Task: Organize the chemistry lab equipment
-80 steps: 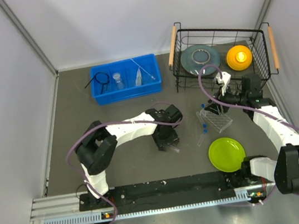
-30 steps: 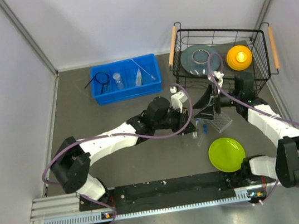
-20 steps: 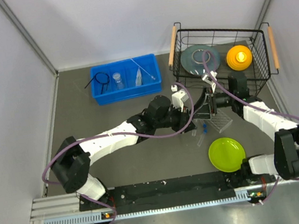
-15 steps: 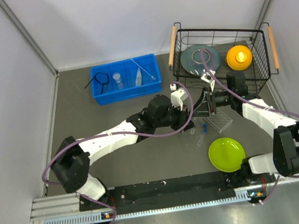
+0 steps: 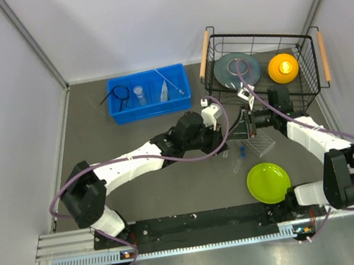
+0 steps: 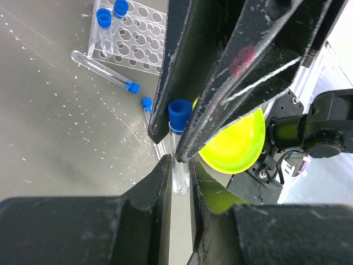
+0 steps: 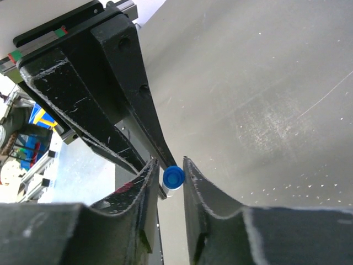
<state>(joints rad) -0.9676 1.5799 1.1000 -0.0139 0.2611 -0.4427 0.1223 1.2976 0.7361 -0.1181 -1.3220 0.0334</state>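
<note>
A thin clear tube with a blue cap (image 6: pixel 179 113) is held upright between both grippers, above the table left of the clear perforated rack (image 5: pixel 260 141). My left gripper (image 6: pixel 180 176) is shut on the tube's lower end. My right gripper (image 7: pixel 171 172) straddles the blue cap (image 7: pixel 174 177) with a thin gap on each side. In the top view the two grippers meet tip to tip, left (image 5: pixel 230 134) and right (image 5: pixel 242 124). The rack (image 6: pixel 144 38) holds two capped tubes (image 6: pixel 105 27). Two more tubes (image 6: pixel 105 72) lie loose beside it.
A blue bin (image 5: pixel 117 111) at the back holds the black ring on a rod (image 5: pixel 120 93), small clear jar (image 5: pixel 140 98) and clear packet (image 5: pixel 165 91). A wire basket (image 5: pixel 205 55) holds a grey dish (image 5: pixel 237 68) and orange bowl (image 5: pixel 283 67). A lime-green plate (image 5: pixel 268 182) lies near the front right.
My left arm has carried the tube from the table's middle rightward to meet my right gripper. My right gripper has swung left from the rack onto the tube's cap.
</note>
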